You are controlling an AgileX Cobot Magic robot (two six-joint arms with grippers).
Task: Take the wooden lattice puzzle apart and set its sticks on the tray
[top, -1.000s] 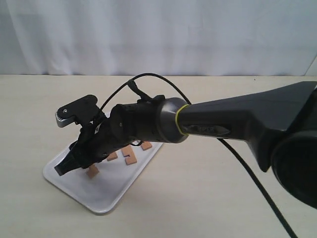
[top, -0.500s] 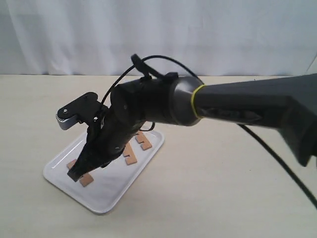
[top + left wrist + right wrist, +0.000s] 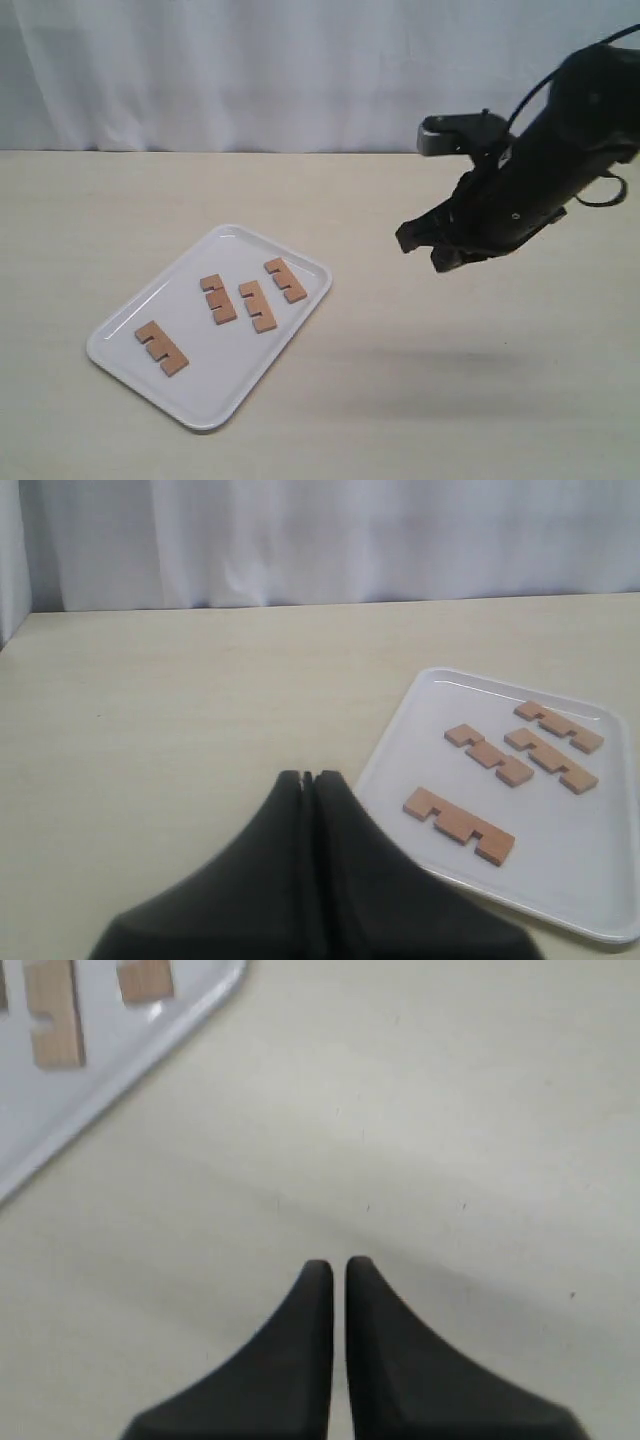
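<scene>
Wooden sticks, all four of them, lie flat and apart on the white tray. None are interlocked, so I judge the job essentially finished. My right claw hangs in the air well off to the tray's side, jaws pressed together on nothing. My left claw is likewise closed and empty, pointing over the table with the tray's edge near its tips. The danger now is me. If either arm swings low across the tray, it could clip the rim, and a light plastic tray would likely skid or tip and shed sticks. The left claw seems the nearer, so I would lift it before any sideways move.
</scene>
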